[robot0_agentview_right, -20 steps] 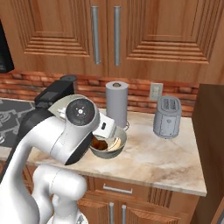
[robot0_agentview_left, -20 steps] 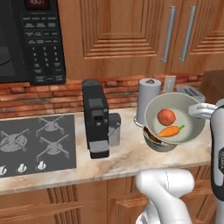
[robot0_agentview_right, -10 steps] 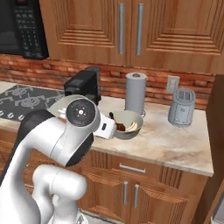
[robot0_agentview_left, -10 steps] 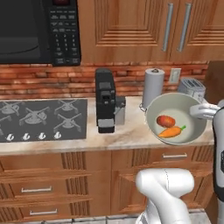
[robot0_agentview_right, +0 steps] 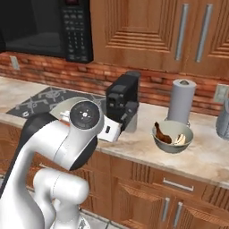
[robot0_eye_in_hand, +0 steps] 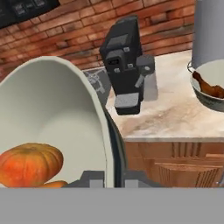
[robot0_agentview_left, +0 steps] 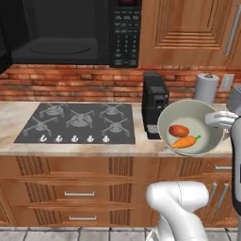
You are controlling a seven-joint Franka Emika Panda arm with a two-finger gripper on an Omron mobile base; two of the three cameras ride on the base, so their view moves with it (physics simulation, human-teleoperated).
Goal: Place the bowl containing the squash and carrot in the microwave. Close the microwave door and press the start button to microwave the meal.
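Above the surface (robot0_agentview_left: 70, 147): I am carrying the bowl (robot0_agentview_left: 190, 127) with squash (robot0_agentview_left: 178, 130) and carrot (robot0_agentview_left: 184, 141).
Tool (robot0_eye_in_hand: 107, 180): clenching the bowl's rim.
Change: my base is rolling left, so the open microwave (robot0_agentview_left: 70, 32) is coming closer.

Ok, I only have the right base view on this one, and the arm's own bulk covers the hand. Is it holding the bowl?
Observer: Yes. In the hand view the gripper is clamped on the rim of the bowl.
Operator: Is the food in it?
Observer: Both. The left base view shows the squash and the carrot lying side by side inside.
Operator: And the microwave, open?
Observer: It looks so. The left base view shows the cavity of the microwave plainly, up and to the left of the bowl.
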